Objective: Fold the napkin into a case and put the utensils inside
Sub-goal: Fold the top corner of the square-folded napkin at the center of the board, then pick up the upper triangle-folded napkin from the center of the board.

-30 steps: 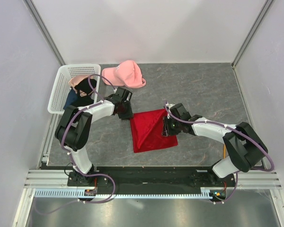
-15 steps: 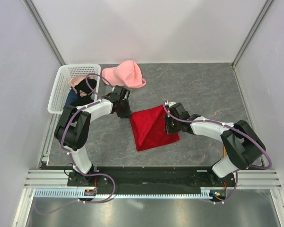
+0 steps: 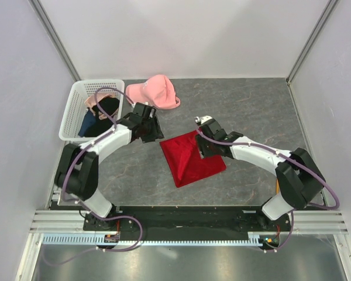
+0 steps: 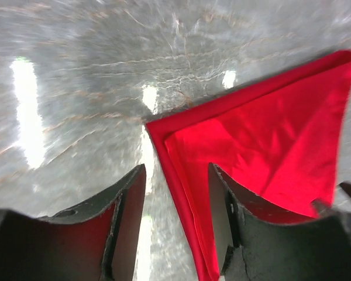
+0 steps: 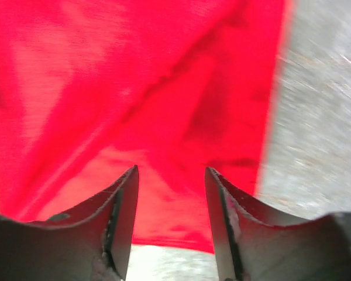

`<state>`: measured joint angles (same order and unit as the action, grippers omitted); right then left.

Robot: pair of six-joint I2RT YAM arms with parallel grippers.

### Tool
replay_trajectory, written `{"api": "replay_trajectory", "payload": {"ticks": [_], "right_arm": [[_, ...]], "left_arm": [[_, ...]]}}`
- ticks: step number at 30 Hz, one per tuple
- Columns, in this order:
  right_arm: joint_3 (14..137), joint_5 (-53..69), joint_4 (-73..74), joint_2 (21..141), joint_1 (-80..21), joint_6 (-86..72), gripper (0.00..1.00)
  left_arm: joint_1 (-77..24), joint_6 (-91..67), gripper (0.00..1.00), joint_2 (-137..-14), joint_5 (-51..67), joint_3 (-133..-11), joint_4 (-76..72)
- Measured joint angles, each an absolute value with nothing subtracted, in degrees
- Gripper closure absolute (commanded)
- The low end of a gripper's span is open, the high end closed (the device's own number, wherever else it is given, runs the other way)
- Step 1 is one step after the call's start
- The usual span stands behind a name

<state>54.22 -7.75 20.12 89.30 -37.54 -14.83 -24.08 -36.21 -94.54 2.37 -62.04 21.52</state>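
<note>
You see the plain red cloth napkin (image 3: 192,159), folded in layers, lying flat on the grey marbled table (image 3: 251,105) between the two arms. The left gripper (image 4: 175,175) stands over the napkin's edge near its left corner, jaws apart and empty. The right gripper (image 5: 171,175) hangs above the napkin's right part, jaws likewise apart, gripping nothing.

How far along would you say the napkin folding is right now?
Done: the napkin lies folded over, doubled at its edge. In hand: nothing; left fingers and right fingers hover open by it. Left: narrowing it into a case, then adding the utensils.
</note>
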Motion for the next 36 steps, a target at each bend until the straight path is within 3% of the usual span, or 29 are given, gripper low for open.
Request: {"api": "replay_trajectory", "payload": {"ticks": [4, 7, 13, 26, 32, 36], "right_arm": [[58.3, -6.7, 21.7, 89.2, -43.6, -16.3, 0.41], [60.4, -6.1, 22.2, 89.5, -49.6, -18.2, 0.52], [65.1, -6.1, 22.4, 95.0, -58.8, -21.4, 0.55], [66.6, -8.6, 24.6, 102.2, -62.0, -22.4, 0.54], [66.6, -9.2, 24.5, 102.8, -62.7, -22.3, 0.65], [66.6, -9.5, 24.6, 103.9, -63.4, -22.3, 0.65]], "left_arm": [[-22.9, -38.7, 0.45, -86.9, -0.5, -59.7, 23.4], [-20.6, -40.3, 0.46, -82.6, -1.0, -57.7, 24.8], [-18.0, -41.1, 0.46, -77.0, -0.1, -54.2, 27.0], [-15.7, -41.1, 0.46, -73.7, 3.4, -51.4, 27.3], [-15.4, -41.1, 0.46, -73.7, 4.6, -51.0, 27.1], [-15.4, -41.1, 0.46, -73.7, 5.1, -51.0, 26.9]]}}
